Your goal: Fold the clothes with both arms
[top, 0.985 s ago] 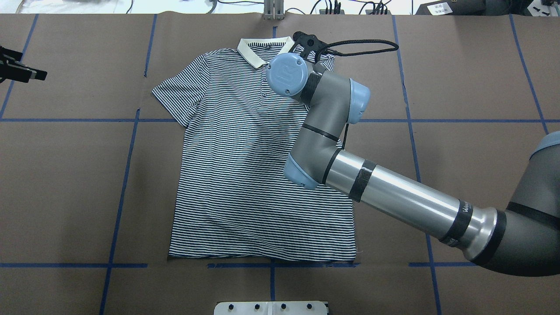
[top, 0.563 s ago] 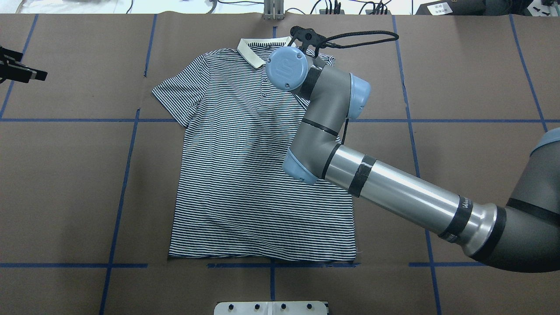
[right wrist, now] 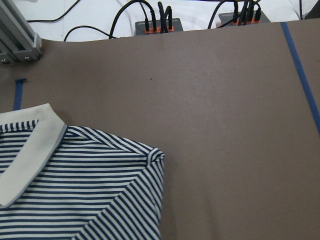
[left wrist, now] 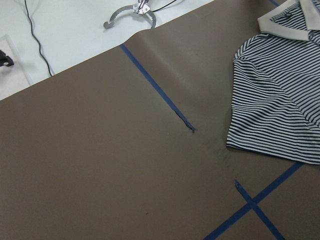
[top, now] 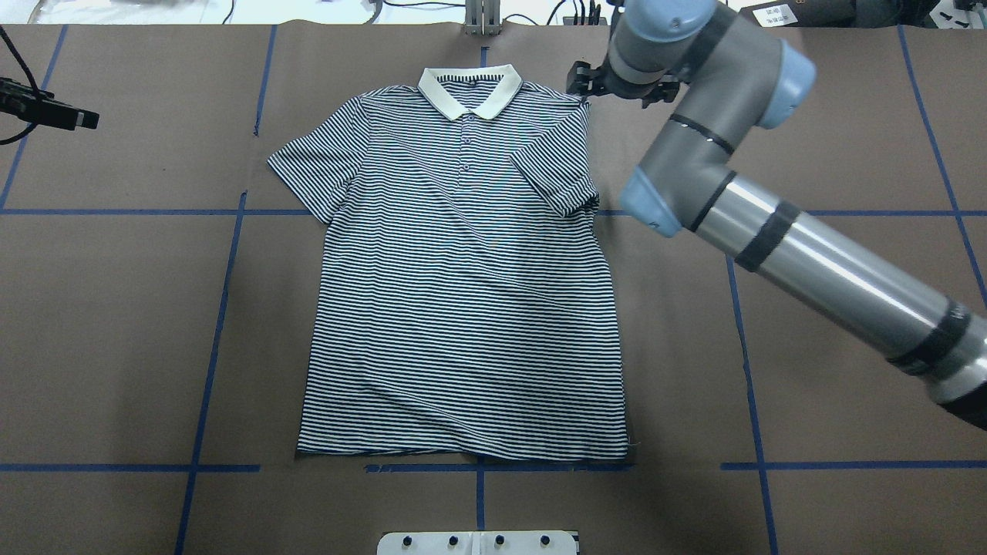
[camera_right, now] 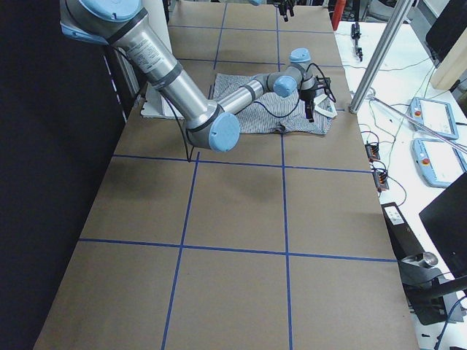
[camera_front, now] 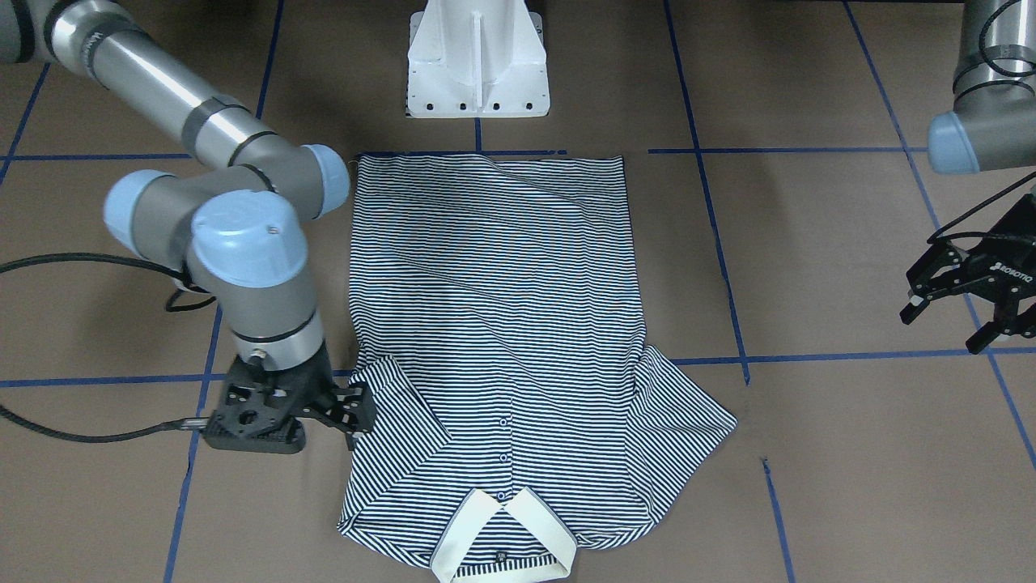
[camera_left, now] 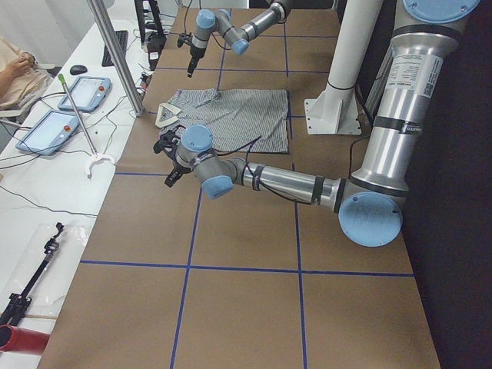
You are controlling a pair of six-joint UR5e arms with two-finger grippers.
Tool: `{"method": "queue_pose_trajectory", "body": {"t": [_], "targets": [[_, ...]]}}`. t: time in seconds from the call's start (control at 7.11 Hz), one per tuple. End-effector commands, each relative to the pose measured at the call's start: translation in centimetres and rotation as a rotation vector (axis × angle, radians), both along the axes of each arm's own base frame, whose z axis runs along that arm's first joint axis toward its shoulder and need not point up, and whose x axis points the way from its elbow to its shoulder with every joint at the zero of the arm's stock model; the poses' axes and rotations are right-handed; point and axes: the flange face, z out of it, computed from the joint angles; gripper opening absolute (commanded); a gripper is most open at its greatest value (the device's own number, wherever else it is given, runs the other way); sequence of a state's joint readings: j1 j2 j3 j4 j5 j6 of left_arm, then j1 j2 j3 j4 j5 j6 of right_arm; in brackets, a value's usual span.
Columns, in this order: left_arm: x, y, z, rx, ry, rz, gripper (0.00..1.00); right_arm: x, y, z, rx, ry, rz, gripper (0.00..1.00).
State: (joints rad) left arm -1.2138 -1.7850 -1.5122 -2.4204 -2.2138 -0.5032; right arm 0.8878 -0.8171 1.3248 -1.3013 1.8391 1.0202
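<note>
My left gripper (camera_front: 943, 328) apart, ROBOTIQ on it, open bench (camera_front: 825, 267) toward polo shirt (camera_front: 494, 308), right gripper (camera_front: 354, 410) beside folded sleeve (camera_front: 405, 413), spread I cannot tell

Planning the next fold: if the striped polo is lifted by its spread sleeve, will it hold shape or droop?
Probably droops: the polo shirt lies flat with soft ripples, and one sleeve lies folded over it. Likely light, being thin cloth. The white collar looks slightly stiffer.

The right arm (top: 810, 254) reaches to the table's (top: 848, 116) far edge, wrist upright, right gripper (camera_front: 356, 414) pointing down with jaws apart, empty; the left arm (camera_front: 987, 57) hangs above the table's left end, left gripper (camera_front: 947, 324) spread wide, holding nothing.
</note>
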Motion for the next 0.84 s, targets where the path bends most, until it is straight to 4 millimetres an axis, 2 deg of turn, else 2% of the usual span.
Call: {"method": "queue_pose_trajectory", "body": {"t": [0.0, 0.14, 0.28, 0.42, 0.7], "targets": [[6.9, -0.6, -2.4, -0.090, 0.035, -0.102, 0.65, 14.7, 1.7, 6.8, 0.069, -0.032, -0.167, 1.00], [12.2, -1.1, -3.9, -0.125, 0.051, -0.127, 0.66, 19.6, 2.8, 8.4, 0.112, -0.070, -0.201, 1.00], [17.3, -3.2, -4.9, -0.164, 0.051, -0.183, 0.66, 21.4, 3.1, 8.5, 0.124, -0.127, -0.221, 1.00], [21.2, -4.4, -4.9, -0.169, 0.029, -0.207, 0.67, 21.3, 3.1, 8.6, 0.121, -0.127, -0.220, 1.00], [23.7, -3.9, -4.8, -0.175, 0.015, -0.191, 0.67, 21.5, 3.1, 8.9, 0.116, -0.123, -0.211, 1.00]]}}
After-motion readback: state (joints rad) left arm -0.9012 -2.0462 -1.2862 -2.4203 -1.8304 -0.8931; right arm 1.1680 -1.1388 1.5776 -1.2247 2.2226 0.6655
